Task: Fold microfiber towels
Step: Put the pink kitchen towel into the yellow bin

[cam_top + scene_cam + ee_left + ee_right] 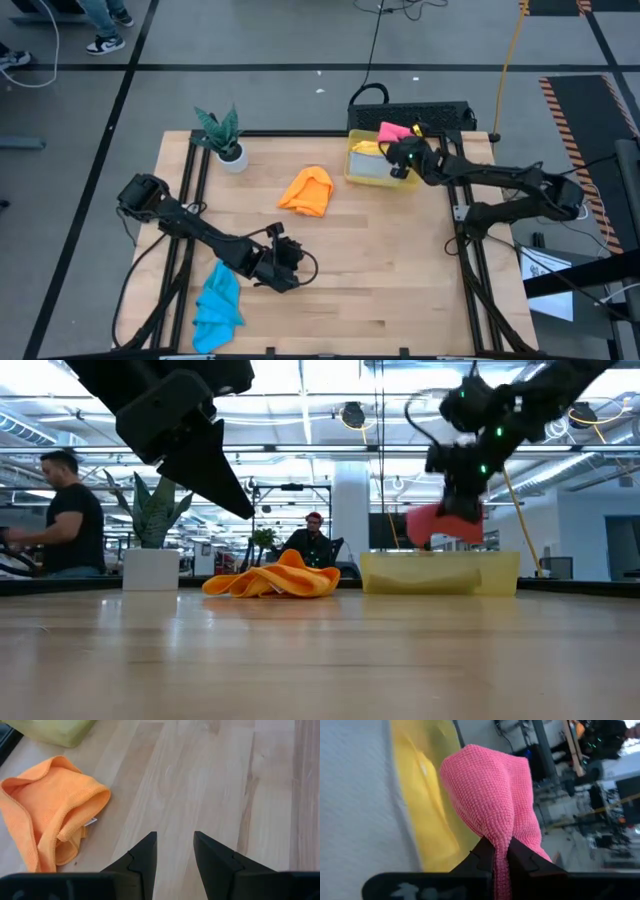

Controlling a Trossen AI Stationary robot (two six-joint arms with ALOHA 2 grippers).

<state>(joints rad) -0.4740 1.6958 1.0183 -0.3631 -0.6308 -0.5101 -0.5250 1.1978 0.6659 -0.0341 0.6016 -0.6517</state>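
Observation:
My right gripper [500, 854] is shut on the pink towel [393, 131] over the far rim of the yellow bin [352, 172], at the table's far right. A yellow towel [366, 148] and a grey one [378, 170] lie inside the bin. The orange towel [308, 190] lies crumpled at the table's middle. The blue towel [218, 305] lies bunched near the front left edge. My left gripper [175, 845] hovers open over bare wood right of the blue towel, pointing toward the table's right. My right gripper pinches a bunched fold of the pink towel [496, 834] between its two fingers. The towel is lifted clear. In the low view it hangs as a small bundle [445, 523] under the gripper, above the bin's rim [440, 557].
A potted plant [228, 140] in a white pot stands at the far left of the table. A black rack [425, 112] sits behind the bin. Bare wood spreads across the table's middle and near right. People [62, 510] sit in the room beyond.

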